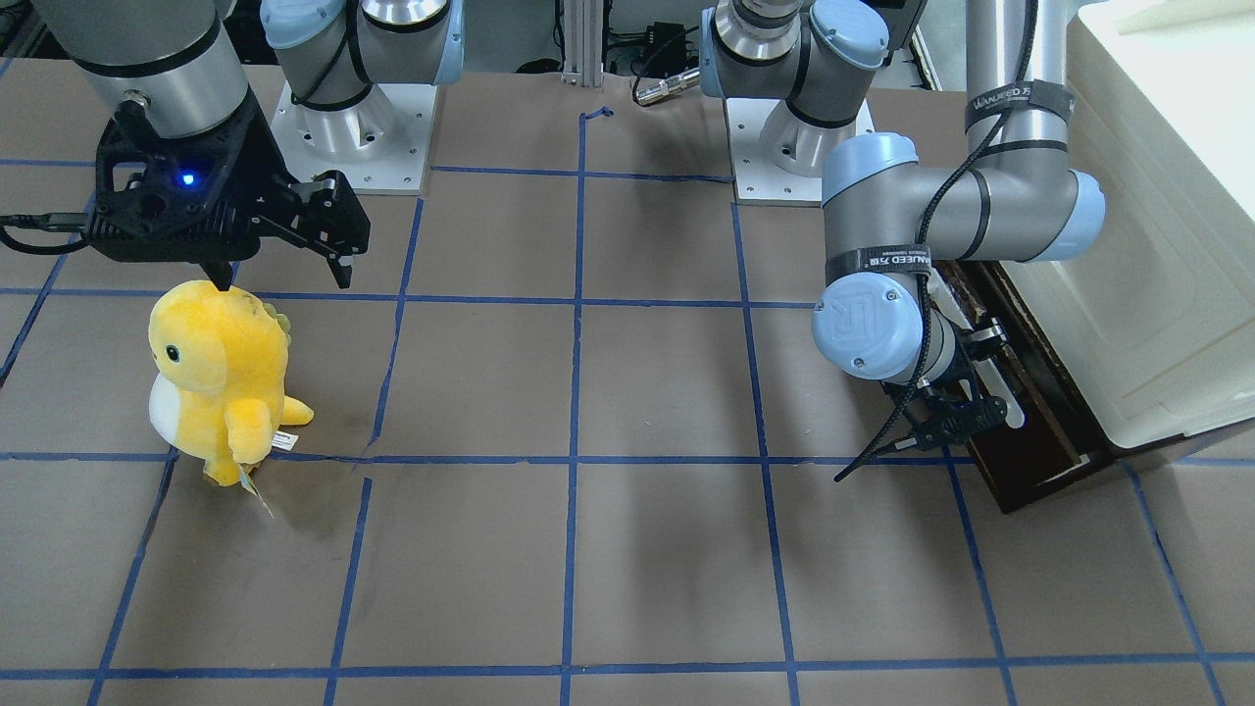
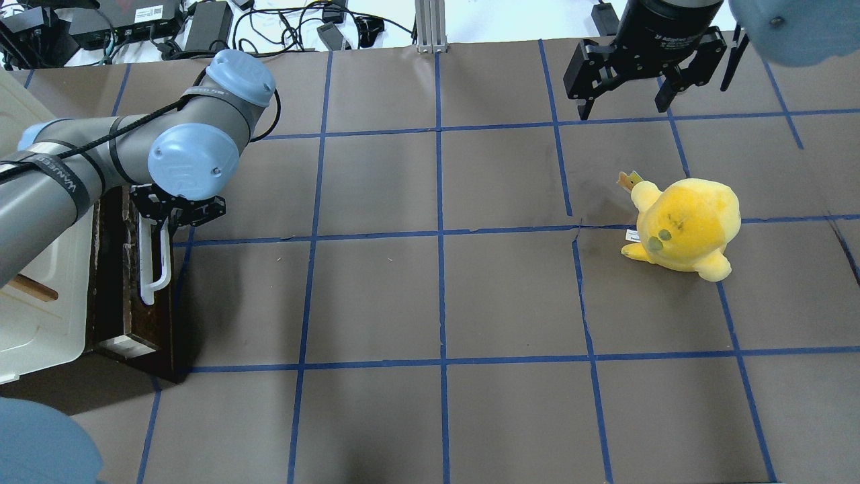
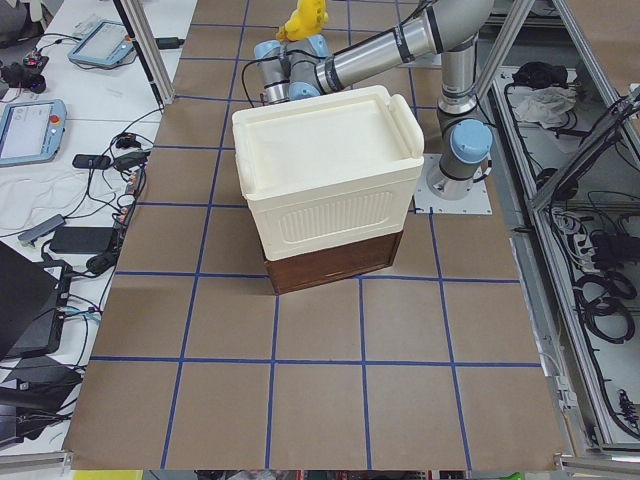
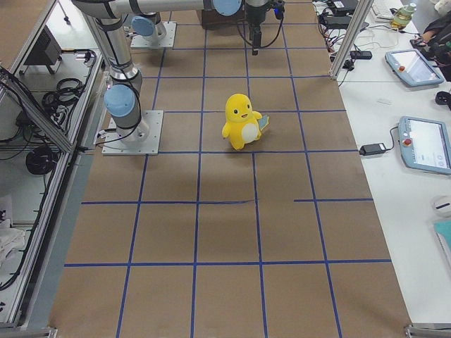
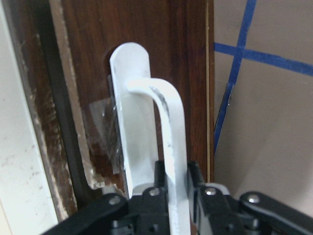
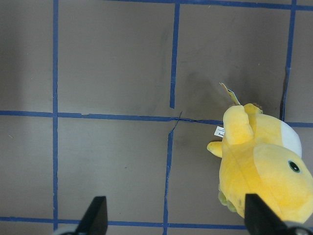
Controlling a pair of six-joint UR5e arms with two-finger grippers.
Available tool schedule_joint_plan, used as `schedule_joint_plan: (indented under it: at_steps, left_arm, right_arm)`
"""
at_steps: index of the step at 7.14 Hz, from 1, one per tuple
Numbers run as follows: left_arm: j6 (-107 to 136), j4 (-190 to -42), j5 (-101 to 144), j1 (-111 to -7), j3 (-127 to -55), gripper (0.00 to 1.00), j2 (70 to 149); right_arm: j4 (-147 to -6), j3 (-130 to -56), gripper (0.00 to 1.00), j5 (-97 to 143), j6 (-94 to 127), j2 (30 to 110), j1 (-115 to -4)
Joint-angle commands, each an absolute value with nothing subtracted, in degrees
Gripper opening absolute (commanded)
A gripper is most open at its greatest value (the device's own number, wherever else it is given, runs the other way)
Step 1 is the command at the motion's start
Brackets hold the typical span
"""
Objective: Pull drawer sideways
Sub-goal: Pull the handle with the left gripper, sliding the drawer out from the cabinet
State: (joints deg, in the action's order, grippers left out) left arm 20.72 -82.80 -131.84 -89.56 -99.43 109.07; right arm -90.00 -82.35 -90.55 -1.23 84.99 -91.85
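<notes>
The drawer point(image 2: 144, 329) has a dark brown front and a long white bar handle point(image 2: 153, 269), and sits at the bottom of the cream-white cabinet point(image 2: 33, 316) at the table's left end. My left gripper point(image 2: 176, 214) is shut on the handle's far end. In the left wrist view the fingers point(image 5: 195, 181) clamp the white bar point(image 5: 168, 122), and a narrow dark gap shows between the drawer front point(image 5: 88, 58) and the cabinet. In the front-facing view the left gripper point(image 1: 956, 412) is at the drawer front point(image 1: 1039, 422). My right gripper point(image 2: 625, 101) hangs open and empty over the far right of the table.
A yellow plush toy point(image 2: 685, 225) stands on the right half of the table, just below the right gripper point(image 1: 284, 275); it also shows in the right wrist view point(image 6: 264, 166). Brown paper with blue tape lines point(image 2: 440, 235) covers the table.
</notes>
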Motion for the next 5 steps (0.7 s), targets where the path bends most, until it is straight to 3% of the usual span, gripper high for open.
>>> schedule_joint_plan:
  at_steps: [1,5]
  left_arm:
    - [20.83,-83.14,-131.75,-89.56,-99.49,0.00,109.07]
    - [23.73,-84.02,-131.66,-91.14,-99.41,0.00,109.42]
  right_arm:
    - [-90.00,-82.35,1.00,-90.53,-1.23,84.99,-91.85]
    - [-90.00,-82.35,1.00,-90.53,-1.23,84.99,-91.85]
